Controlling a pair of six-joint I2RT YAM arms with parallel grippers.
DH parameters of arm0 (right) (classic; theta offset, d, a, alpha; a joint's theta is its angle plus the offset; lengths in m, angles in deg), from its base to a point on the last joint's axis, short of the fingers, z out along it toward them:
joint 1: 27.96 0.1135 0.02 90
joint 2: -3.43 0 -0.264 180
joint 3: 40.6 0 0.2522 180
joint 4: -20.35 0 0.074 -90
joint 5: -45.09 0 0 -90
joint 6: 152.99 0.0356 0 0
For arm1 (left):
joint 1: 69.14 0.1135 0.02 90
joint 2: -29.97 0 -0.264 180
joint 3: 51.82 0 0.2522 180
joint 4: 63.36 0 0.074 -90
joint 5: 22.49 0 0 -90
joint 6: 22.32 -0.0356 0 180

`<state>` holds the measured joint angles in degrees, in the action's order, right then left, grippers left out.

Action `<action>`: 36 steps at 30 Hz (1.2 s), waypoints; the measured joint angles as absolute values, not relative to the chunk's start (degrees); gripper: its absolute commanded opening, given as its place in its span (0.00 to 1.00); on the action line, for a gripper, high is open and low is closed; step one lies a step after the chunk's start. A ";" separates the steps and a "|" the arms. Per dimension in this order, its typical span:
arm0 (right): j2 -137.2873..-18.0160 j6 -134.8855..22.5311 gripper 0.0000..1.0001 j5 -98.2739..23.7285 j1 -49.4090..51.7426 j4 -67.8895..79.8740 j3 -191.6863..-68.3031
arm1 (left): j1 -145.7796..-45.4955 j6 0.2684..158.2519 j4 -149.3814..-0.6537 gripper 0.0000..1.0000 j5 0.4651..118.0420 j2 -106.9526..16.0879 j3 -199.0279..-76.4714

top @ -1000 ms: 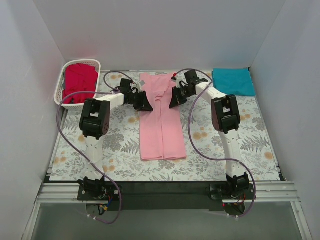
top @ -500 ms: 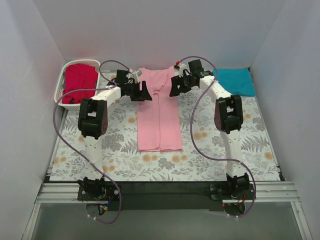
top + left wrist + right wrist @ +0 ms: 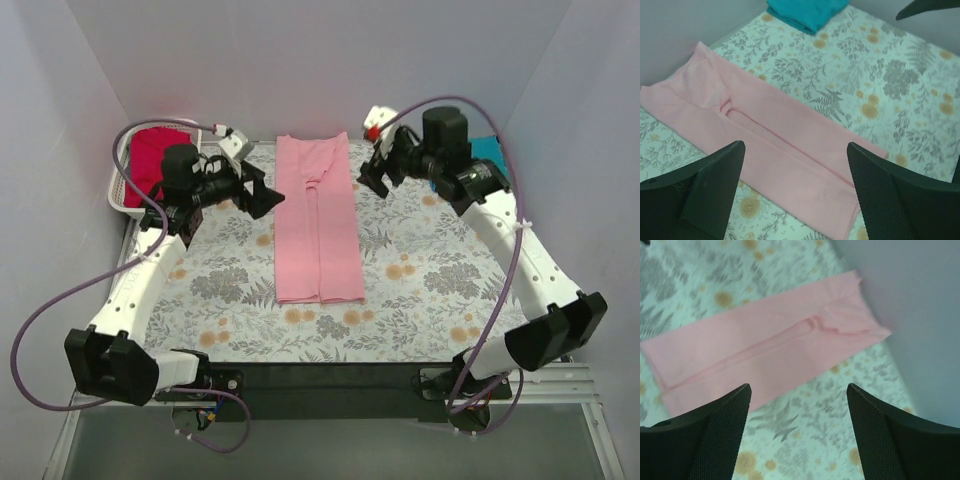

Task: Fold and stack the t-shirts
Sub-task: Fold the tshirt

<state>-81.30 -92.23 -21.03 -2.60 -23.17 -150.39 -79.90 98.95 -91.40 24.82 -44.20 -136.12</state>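
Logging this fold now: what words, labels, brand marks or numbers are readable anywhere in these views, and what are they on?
No text can be read in any view.
The pink t-shirt, the teal t-shirt and the red t-shirt show no print or tag.
The basket has no visible label.
The tablecloth has only a floral pattern.

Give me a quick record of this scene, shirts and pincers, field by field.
pink shirt: flat mid-table, sides folded in to a long strip
red shirt: in basket, far left
teal shirt: folded, far right corner
left pincer: open, empty, left of pink shirt
right pincer: open, empty, right of it
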 measured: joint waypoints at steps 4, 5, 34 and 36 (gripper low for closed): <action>-76.32 -98.50 0.80 -26.26 6.15 -25.01 -132.60 | -81.45 87.14 -95.75 0.78 22.76 -37.16 -122.29; -75.81 -99.63 0.77 -26.98 8.51 -26.19 -127.72 | -82.09 83.30 -96.85 0.76 22.83 -34.95 -117.61; -75.14 -115.83 0.51 -28.66 17.91 -11.59 -96.51 | -96.40 56.09 -89.61 0.39 33.14 -33.64 -88.32; -75.86 -115.94 0.51 -27.72 17.93 -10.56 -96.49 | -96.45 55.95 -88.56 0.37 33.47 -34.78 -88.32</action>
<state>-75.86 -115.94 -27.72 17.93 -10.56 -96.49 -96.45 55.95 -88.56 33.47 -34.78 -88.32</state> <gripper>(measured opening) 0.515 0.387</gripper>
